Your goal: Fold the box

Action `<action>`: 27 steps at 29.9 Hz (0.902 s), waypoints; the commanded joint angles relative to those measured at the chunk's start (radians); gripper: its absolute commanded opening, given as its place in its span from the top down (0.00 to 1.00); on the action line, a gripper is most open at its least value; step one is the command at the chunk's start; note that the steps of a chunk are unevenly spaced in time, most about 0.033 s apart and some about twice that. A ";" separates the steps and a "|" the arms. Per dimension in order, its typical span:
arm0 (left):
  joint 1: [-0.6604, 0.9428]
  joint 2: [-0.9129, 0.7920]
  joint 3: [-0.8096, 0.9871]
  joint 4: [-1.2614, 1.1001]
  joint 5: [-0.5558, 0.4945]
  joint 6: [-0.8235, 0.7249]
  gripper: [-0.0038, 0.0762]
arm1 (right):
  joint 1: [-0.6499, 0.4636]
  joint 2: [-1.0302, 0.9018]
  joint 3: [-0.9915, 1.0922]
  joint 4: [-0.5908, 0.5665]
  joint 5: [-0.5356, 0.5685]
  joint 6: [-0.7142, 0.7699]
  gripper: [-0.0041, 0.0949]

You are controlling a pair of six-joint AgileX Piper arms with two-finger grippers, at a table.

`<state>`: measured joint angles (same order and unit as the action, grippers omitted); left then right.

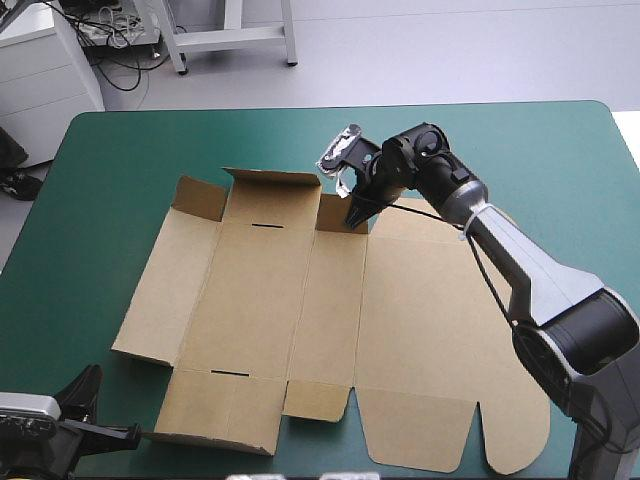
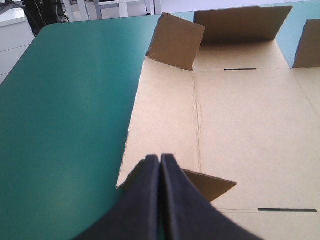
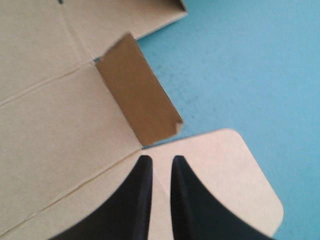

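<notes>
High view: box [image 1: 330, 330] lies mostly flat on the table [image 1: 120, 160], long axis running between the two claws, rounded end toward the right claw [image 1: 356, 214]. That claw sits at its far edge; it holds nothing. Left claw [image 2: 160, 159] is pressed together, box corner just ahead.

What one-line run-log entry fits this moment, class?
box: mostly flat | left gripper: shut, at near-left corner | right gripper: slightly open, raised far flap just ahead
</notes>
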<state>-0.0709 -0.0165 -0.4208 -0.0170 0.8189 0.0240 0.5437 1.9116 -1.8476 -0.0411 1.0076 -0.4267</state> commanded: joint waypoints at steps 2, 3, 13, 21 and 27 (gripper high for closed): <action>-0.007 -0.015 -0.020 0.002 -0.075 0.000 0.99 | -0.009 -0.074 -0.034 -0.157 0.067 0.267 0.97; -0.007 -0.015 -0.020 0.004 -0.075 0.000 0.99 | -0.016 -0.078 -0.032 -0.159 0.086 0.291 0.97; -0.007 -0.015 -0.020 0.004 -0.075 0.000 0.89 | -0.084 -0.309 0.327 -0.111 0.029 0.384 0.98; -0.007 -0.015 -0.020 0.004 -0.076 0.000 0.49 | -0.084 -0.665 0.750 -0.111 -0.185 0.489 0.98; -0.007 -0.011 -0.020 0.009 -0.075 -0.001 0.47 | -0.084 -0.895 0.940 -0.111 -0.202 0.536 0.98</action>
<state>-0.0709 -0.0165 -0.4208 -0.0088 0.8189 0.0240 0.4634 1.1185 -0.9446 -0.1429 0.8572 0.0848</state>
